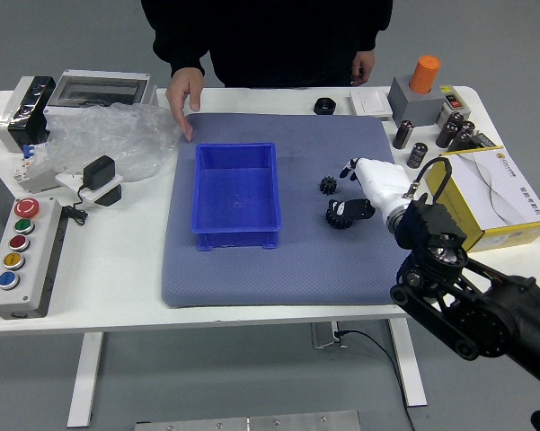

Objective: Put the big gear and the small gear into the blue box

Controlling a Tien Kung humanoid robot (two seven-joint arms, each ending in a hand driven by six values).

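Big gear (336,222) lies right of the blue box (236,193), partly hidden by my right robot hand (343,189), its digits spread, gripping nothing. Small gear (328,186) sits just beyond. A person's hand (186,95) is at the mat's (261,280) far left corner.

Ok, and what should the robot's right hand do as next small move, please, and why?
Probably the white-backed right hand should close its spread black fingers around the larger black toothed gear. They reach over this gear and partly cover it, while it and the smaller black toothed gear lie outside the blue plastic box. Contact I cannot confirm.
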